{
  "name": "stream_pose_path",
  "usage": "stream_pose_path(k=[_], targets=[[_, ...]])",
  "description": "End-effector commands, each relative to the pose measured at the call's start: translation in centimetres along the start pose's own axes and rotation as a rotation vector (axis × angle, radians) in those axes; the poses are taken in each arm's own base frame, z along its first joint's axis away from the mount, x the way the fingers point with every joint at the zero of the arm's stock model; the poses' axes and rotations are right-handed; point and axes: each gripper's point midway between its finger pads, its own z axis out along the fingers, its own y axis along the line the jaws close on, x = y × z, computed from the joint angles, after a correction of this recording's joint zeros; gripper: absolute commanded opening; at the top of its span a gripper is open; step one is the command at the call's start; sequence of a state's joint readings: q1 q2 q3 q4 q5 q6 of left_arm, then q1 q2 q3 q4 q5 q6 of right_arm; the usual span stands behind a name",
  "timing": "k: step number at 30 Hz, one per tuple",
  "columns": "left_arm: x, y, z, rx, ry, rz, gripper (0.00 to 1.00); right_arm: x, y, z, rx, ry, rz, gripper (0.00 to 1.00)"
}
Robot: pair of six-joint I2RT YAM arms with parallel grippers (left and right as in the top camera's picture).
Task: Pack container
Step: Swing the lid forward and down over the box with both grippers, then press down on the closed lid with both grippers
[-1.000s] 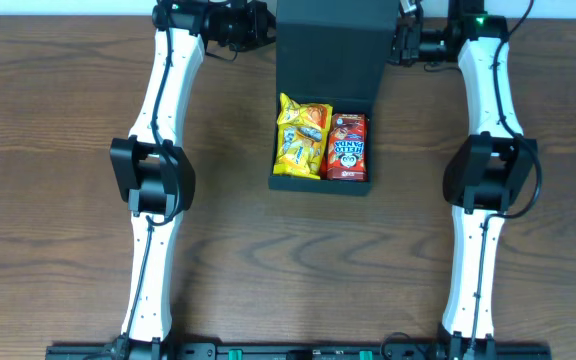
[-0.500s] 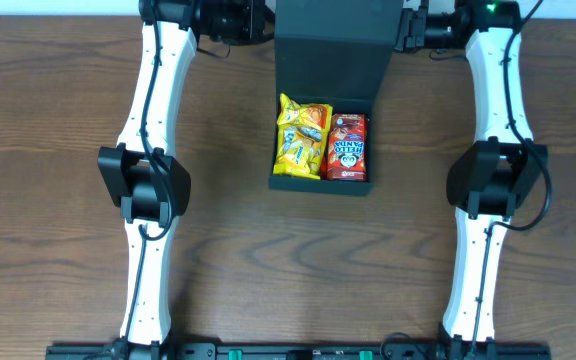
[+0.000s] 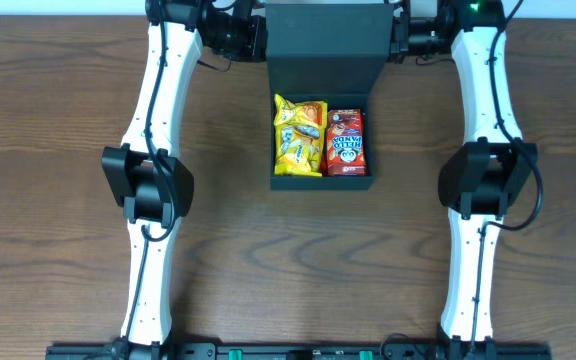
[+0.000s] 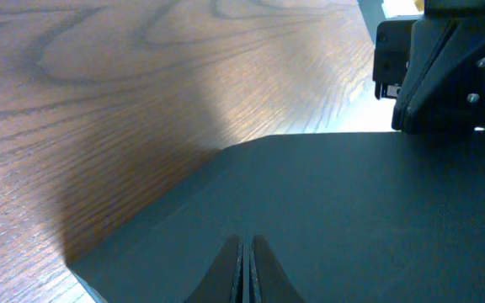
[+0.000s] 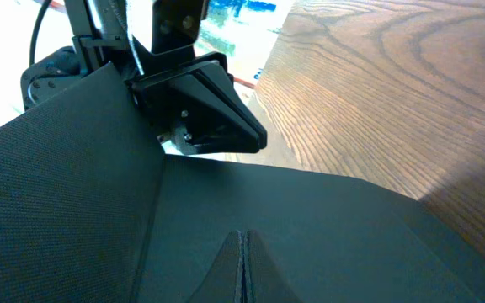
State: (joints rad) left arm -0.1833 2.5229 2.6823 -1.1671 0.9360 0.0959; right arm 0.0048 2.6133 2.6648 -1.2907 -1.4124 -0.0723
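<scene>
The dark teal-black container (image 3: 321, 182) sits at the table's centre back, its flap lid (image 3: 326, 45) raised behind the base. Inside lie a yellow snack packet (image 3: 298, 135) on the left and a red snack packet (image 3: 346, 142) on the right. My left gripper (image 3: 261, 38) is at the lid's left edge and my right gripper (image 3: 395, 38) at its right edge. In the left wrist view the fingers (image 4: 247, 252) are shut, tips against the lid (image 4: 352, 210). In the right wrist view the fingers (image 5: 242, 252) are shut against the lid (image 5: 327, 236).
The brown wooden table (image 3: 68, 200) spreads around the container. Both white arms run along the box's sides from the front edge. The other arm's gripper shows across the lid in each wrist view (image 4: 453, 76) (image 5: 200, 109).
Both grippers have moved up at the lid's sides. The lid has tilted up further, and the container has shifted slightly left and toward the back.
</scene>
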Motion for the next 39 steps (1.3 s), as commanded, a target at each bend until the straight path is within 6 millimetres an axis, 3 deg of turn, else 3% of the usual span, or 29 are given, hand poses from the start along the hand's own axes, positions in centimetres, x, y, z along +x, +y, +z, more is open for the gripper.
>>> stream_pose_path(k=[1,5,8,13,20,26,33,35,39], targets=[[-0.8,-2.1,-0.9,0.001,-0.023,0.086,0.06,-0.2,2.6,0.9,0.02,0.015,-0.061,0.01],[-0.3,-2.2,-0.9,0.002,-0.007,0.106,0.06,-0.6,0.8,-0.3,0.124,-0.003,-0.075,0.02],[0.0,-2.2,-1.0,0.002,0.005,0.118,0.06,-1.2,1.1,-1.4,0.147,-0.021,-0.16,0.02],[-0.3,-3.3,-1.9,0.0,-0.012,0.171,0.06,-1.9,3.7,-3.2,0.173,-0.051,-0.262,0.02],[-1.3,-6.1,-4.6,-0.032,-0.06,0.288,0.06,-2.2,7.2,-3.9,0.205,-0.067,-0.329,0.01],[-1.7,-6.7,-5.8,-0.078,-0.079,0.311,0.06,-2.2,8.5,-4.1,0.206,-0.072,-0.351,0.01],[-1.1,-6.1,-5.8,-0.114,-0.056,0.289,0.06,-2.3,8.1,-4.6,0.247,-0.077,-0.352,0.01],[-0.4,-4.7,-5.7,-0.201,-0.017,0.264,0.06,-2.5,6.8,-5.5,0.354,-0.082,-0.341,0.02],[0.9,-4.3,-4.8,-0.28,0.047,0.253,0.06,-2.3,3.5,-8.3,0.673,-0.069,-0.3,0.01]])
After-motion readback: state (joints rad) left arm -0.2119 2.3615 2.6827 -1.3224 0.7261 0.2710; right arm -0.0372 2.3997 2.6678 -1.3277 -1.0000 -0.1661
